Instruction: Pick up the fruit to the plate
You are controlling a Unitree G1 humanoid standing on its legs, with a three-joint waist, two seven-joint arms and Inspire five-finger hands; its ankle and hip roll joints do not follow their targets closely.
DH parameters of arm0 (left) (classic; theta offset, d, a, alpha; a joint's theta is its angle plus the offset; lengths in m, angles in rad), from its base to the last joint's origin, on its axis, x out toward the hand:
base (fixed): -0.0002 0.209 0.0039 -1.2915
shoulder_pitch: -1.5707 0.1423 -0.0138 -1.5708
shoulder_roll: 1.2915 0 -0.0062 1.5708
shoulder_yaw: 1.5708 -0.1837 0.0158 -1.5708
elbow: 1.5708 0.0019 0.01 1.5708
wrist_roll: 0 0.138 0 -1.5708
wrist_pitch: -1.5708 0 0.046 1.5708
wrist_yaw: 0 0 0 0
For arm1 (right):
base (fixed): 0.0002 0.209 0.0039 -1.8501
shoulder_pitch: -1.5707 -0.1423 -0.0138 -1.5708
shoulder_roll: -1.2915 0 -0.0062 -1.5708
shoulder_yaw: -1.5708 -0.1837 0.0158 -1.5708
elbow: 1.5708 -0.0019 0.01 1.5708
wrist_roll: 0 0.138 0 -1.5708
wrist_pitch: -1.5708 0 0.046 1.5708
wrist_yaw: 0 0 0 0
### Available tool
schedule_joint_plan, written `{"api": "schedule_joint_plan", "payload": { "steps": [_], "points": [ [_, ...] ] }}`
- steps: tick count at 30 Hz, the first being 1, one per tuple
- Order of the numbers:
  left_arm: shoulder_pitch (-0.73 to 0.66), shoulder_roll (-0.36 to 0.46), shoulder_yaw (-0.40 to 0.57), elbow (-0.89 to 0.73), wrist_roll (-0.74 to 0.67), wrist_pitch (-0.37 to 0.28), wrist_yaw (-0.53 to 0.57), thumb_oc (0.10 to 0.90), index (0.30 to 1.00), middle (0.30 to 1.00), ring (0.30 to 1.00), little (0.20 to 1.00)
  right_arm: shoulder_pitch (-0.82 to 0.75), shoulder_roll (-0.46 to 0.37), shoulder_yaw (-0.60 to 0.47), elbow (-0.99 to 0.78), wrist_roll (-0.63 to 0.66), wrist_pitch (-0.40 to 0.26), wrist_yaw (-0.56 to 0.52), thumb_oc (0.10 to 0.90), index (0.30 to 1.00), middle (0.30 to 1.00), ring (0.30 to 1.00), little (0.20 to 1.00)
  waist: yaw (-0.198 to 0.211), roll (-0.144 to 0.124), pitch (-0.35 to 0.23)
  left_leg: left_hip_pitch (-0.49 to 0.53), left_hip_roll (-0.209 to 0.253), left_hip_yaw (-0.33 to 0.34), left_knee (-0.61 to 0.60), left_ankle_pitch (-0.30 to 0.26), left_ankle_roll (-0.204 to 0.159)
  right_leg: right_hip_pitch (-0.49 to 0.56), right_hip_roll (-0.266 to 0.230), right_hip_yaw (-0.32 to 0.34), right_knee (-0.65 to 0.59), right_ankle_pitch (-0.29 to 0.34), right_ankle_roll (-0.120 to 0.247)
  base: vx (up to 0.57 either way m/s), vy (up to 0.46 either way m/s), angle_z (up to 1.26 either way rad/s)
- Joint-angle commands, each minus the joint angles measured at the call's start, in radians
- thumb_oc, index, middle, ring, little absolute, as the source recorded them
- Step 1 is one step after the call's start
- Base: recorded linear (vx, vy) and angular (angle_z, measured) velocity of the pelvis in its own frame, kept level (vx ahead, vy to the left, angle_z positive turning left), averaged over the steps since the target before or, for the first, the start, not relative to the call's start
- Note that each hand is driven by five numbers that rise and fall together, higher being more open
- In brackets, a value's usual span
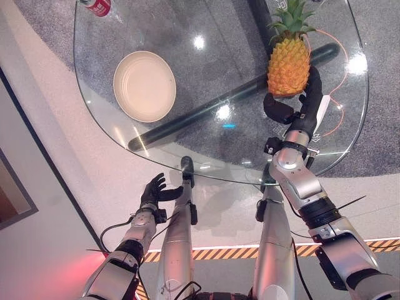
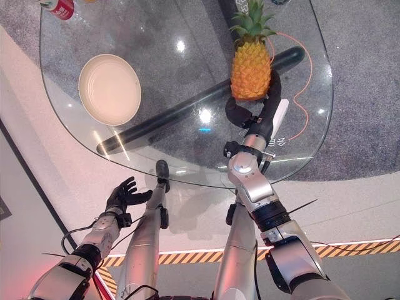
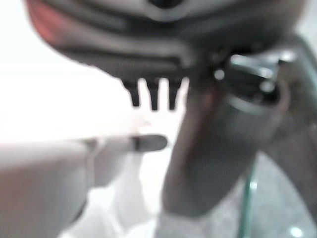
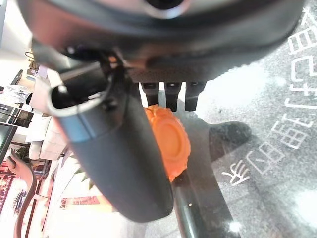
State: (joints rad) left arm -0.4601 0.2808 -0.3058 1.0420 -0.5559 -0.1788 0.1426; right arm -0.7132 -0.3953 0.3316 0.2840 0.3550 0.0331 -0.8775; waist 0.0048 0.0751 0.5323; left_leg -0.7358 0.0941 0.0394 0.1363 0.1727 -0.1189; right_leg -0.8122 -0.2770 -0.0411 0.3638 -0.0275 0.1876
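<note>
A pineapple (image 1: 289,62) with a green crown lies on its side at the far right of the glass table (image 1: 206,156). My right hand (image 1: 300,109) is still open around its lower part, thumb curled at the near left and fingers running up the right side. In the right wrist view the fruit's orange base (image 4: 168,141) sits between the thumb (image 4: 124,163) and the fingers (image 4: 171,94). The cream plate (image 1: 145,85) lies empty at the table's left. My left hand (image 1: 152,190) hangs open below the table's near edge.
A red can (image 1: 97,6) lies at the far left corner of the table. A dark bar (image 1: 206,112) of the table's frame runs under the glass between plate and pineapple. Yellow-black floor tape (image 1: 219,253) lies near me.
</note>
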Motion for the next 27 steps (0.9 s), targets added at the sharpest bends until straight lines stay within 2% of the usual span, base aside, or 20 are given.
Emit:
{"api": "schedule_joint_plan", "payload": {
  "steps": [1, 11, 27],
  "points": [
    [0.080, 0.014, -0.025, 0.004, 0.000, -0.002, 0.023, 0.800, 0.900, 0.900, 0.900, 0.900, -0.066, -0.046, -0.049, -0.143, -0.052, -0.056, -0.051, 0.800, 0.900, 0.900, 0.900, 0.900, 0.005, 0.013, -0.012, -0.039, -0.039, 0.004, 0.115, -0.075, 0.029, -0.001, 0.053, -0.074, -0.072, 0.123, -0.063, 0.00, 0.000, 0.00],
    [0.076, 0.018, -0.026, 0.007, -0.005, 0.005, 0.013, 0.800, 0.900, 0.900, 0.900, 0.900, -0.100, -0.060, -0.068, -0.132, -0.040, -0.068, -0.051, 0.800, 0.900, 0.900, 0.900, 0.900, 0.009, 0.015, -0.012, -0.041, -0.042, 0.001, 0.123, -0.080, 0.029, -0.002, 0.050, -0.076, -0.071, 0.123, -0.062, 0.00, 0.000, 0.00],
    [0.073, 0.020, -0.038, 0.007, -0.006, 0.011, 0.003, 0.800, 0.900, 0.900, 0.900, 0.900, -0.141, -0.073, -0.051, -0.077, -0.033, -0.012, -0.042, 0.800, 0.900, 0.900, 0.900, 0.900, 0.020, 0.021, -0.012, -0.042, -0.045, -0.003, 0.125, -0.080, 0.030, -0.002, 0.047, -0.081, -0.071, 0.123, -0.063, 0.00, 0.000, 0.00]
  ]
}}
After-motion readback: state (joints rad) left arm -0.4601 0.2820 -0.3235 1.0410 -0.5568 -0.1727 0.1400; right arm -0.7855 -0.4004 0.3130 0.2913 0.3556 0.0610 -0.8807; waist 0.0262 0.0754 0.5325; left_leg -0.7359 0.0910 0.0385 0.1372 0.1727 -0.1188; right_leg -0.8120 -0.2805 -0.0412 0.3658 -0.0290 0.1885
